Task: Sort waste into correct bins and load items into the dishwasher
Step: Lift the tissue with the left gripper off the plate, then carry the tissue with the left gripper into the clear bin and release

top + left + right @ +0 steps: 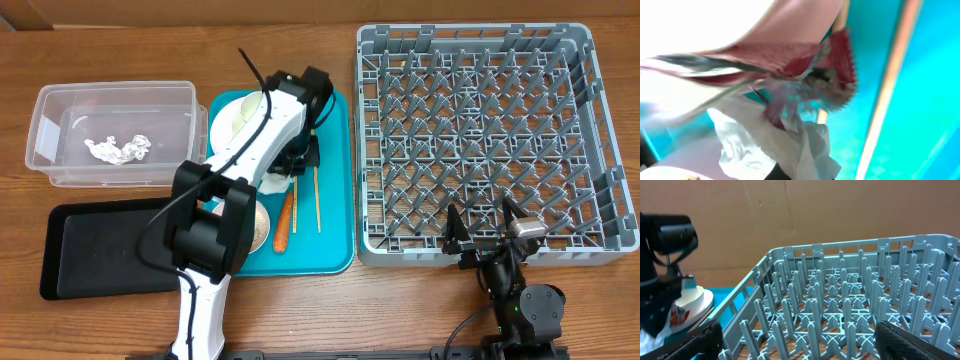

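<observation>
Over the teal tray (335, 200), my left gripper (300, 160) reaches down beside the white plate (235, 115). It is shut on the crumpled white napkin (790, 145). A red wrapper (840, 60) lies just past the napkin, very close to the lens and blurred. An orange carrot (283, 222) and the wooden chopsticks (317, 200) lie on the tray to the right of the arm. Crumpled white napkins sit in the clear tub (110, 100). My right gripper (487, 228) stands open at the front edge of the grey dish rack (490, 140), its fingers (910, 340) holding nothing.
The black tray (100, 250) lies in front of the clear tub at the left. A small round dish (262, 225) shows partly under the left arm. The rack's upright pegs (850, 295) fill the right wrist view, with a cardboard wall behind.
</observation>
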Controlling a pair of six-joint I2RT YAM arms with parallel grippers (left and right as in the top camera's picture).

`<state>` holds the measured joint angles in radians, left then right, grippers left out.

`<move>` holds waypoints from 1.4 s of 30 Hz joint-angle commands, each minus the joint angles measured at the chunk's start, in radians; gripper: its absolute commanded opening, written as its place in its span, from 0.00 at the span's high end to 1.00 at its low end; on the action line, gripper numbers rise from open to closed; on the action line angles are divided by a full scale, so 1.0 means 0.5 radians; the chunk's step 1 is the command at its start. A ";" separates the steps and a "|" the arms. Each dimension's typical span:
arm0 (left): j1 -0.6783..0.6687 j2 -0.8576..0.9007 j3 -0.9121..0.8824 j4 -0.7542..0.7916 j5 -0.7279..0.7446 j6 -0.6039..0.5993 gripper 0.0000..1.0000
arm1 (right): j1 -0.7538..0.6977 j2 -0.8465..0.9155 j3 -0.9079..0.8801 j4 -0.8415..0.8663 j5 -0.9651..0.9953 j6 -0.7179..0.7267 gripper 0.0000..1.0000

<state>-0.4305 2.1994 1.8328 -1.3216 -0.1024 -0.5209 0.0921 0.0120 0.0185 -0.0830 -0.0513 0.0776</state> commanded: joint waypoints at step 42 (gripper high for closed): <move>1.122 -0.464 0.334 0.043 -0.075 0.265 0.96 | -0.008 -0.018 -0.021 0.005 0.009 0.003 0.00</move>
<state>0.1272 1.9175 2.0438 -1.3289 -0.1757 -0.4137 0.0921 0.0120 0.0185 -0.0837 -0.0517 0.0780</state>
